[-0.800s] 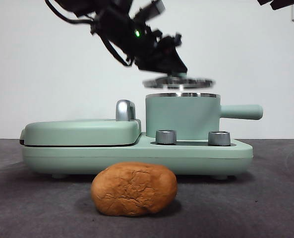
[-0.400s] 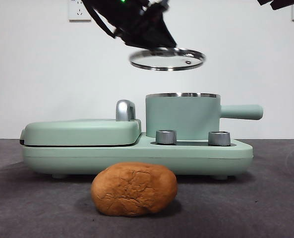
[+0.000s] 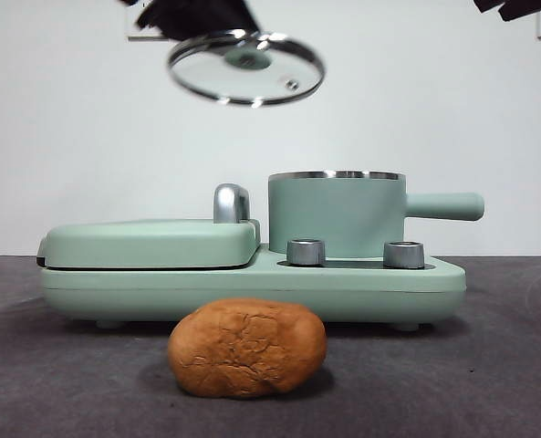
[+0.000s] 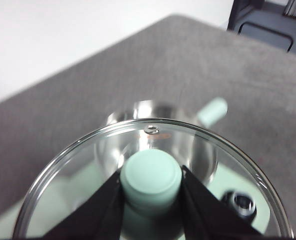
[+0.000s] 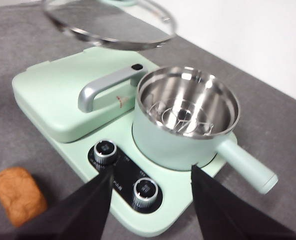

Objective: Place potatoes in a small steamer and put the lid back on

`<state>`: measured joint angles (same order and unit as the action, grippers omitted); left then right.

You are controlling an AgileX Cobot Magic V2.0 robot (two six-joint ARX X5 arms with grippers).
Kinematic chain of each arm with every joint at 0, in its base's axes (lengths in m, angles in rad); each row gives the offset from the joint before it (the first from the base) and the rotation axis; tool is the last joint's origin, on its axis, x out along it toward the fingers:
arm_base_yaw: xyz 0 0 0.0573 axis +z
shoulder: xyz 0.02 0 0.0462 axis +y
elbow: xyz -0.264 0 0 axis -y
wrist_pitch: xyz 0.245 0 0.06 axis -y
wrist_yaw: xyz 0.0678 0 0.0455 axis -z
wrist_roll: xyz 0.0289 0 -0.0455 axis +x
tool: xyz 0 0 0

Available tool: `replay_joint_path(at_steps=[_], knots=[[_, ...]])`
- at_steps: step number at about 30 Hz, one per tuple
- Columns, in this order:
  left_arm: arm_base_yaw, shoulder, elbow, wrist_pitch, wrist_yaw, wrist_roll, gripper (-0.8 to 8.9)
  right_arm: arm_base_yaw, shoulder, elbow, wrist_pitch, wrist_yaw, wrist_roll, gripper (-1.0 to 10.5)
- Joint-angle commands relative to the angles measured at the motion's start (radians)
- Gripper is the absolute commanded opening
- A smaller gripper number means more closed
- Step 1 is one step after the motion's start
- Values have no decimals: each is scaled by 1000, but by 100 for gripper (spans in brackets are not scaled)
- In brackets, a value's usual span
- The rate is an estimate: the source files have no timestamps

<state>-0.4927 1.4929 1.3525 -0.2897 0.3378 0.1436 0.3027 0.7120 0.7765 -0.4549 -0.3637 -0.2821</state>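
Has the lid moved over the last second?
Yes. The lid, held by the left gripper, rose from just above the small steamer and shifted toward the grill side.

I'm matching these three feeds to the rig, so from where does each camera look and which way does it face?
Front view: low at table height, level across potato and steamer; lid hangs under a dark arm.
Left wrist view: above, looking down; left gripper jaws clamp the lid knob.
Right wrist view: high, angled down at the open steamer; right gripper jaws apart, holding nothing.
All three show lid and steamer.
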Motion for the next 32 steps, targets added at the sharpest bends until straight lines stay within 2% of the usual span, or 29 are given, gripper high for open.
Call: replay_joint_path(at_steps=[1, 7, 13, 18, 23, 32], knots=[[6, -76, -60, 27, 3, -23, 17, 14, 6, 17, -17, -2, 6, 248], [40, -249, -228, 26, -2, -55, 17, 72, 23, 17, -56, -2, -31, 248], [86, -385, -336, -1, -10, -93, 16, 183, 103, 17, -71, -1, -68, 248], [114, -450, -350, -83, -55, -95, 17, 291, 192, 17, -70, 3, -94, 300], [144, -485, -350, -119, -55, -91, 16, 397, 306, 17, -48, 43, -115, 317], [169, -501, -350, -165, -55, -73, 16, 510, 518, 17, 75, 50, -119, 355]])
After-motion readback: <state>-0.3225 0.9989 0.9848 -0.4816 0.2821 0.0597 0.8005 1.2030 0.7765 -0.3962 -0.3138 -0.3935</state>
